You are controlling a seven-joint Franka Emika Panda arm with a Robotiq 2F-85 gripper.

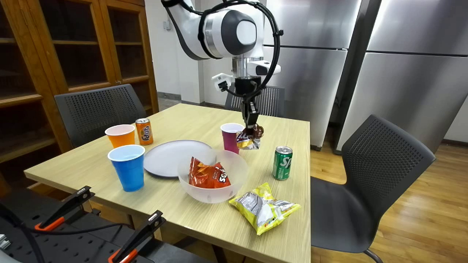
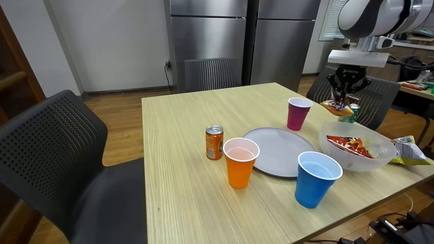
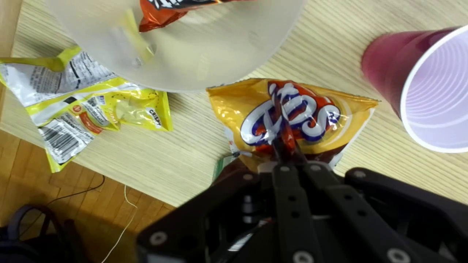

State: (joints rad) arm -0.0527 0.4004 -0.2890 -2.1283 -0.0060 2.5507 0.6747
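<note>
The claw [image 3: 287,146] is closed and grips a golden chip bag [image 3: 307,109] around its middle; how deep the fingers [image 3: 287,182] sit in the fold is difficult to see. In the wrist view, the bowl [image 3: 219,54] is cut off by the upper edge, and so is the red bag [image 3: 161,18] lying inside it. The purple cup [image 3: 391,65] is cut off by the right edge. The green can [image 2: 351,117] is partly covered by the chip bag in an exterior view, and in the wrist view only a narrow green edge shows. A dark object [image 3: 44,237] on the floor [image 3: 87,204] is too dim to be recognised.

The arm [image 1: 226,33], whose upper part is cut off in both exterior views, has its wrist pointing straight down. The chip bag hangs in the air over the table [image 2: 183,203], near the purple cup and the bowl.

Both exterior views show the plate [image 1: 175,157], the blue cup [image 1: 128,170], the orange cup [image 1: 122,138] and the orange can [image 1: 144,132], which are outside the wrist view. The wrist view, however, shows clearly the large letters on the chip bag and the barcode of the yellow bag [image 3: 98,106], which lies beside the bowl.
</note>
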